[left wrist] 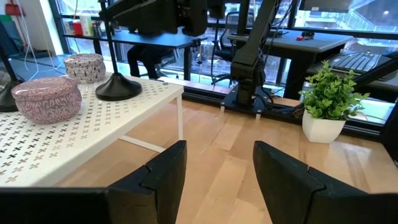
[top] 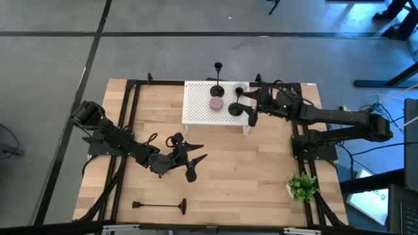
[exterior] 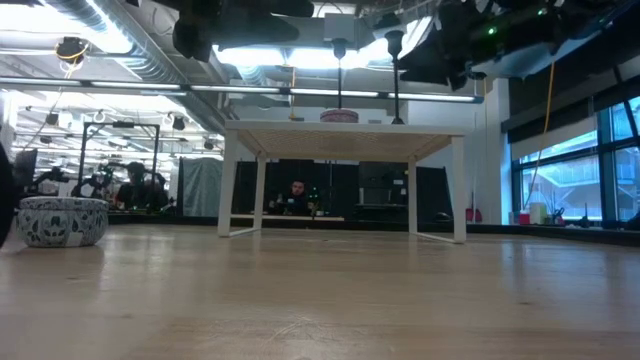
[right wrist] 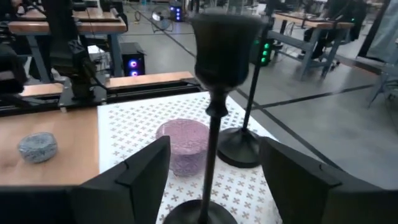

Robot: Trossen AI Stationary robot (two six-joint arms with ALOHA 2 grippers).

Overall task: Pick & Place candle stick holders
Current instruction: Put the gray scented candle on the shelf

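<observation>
A white perforated stand (top: pixel 196 111) sits at the table's far middle. Two black candle stick holders stand upright on it by their round bases: one at the far edge (top: pixel 217 88), one at the right end (top: pixel 236 108). In the right wrist view, the right-end holder's thin stem (right wrist: pixel 212 149) rises between the fingers of my open right gripper (right wrist: pixel 214 180), which stand well clear of it on either side. A third holder (top: pixel 160 206) lies on its side near the table's front left. My left gripper (top: pixel 198 155) hovers open over the table's middle with nothing between its fingers (left wrist: pixel 158 180).
A pink tin (top: pixel 216 102) and a paler tin (left wrist: pixel 84 67) also stand on the stand. A potted plant (top: pixel 302 186) sits at the near right. The low view shows a blue-and-white bowl (exterior: pixel 60 220) at the left. Bare wood lies in front of the stand.
</observation>
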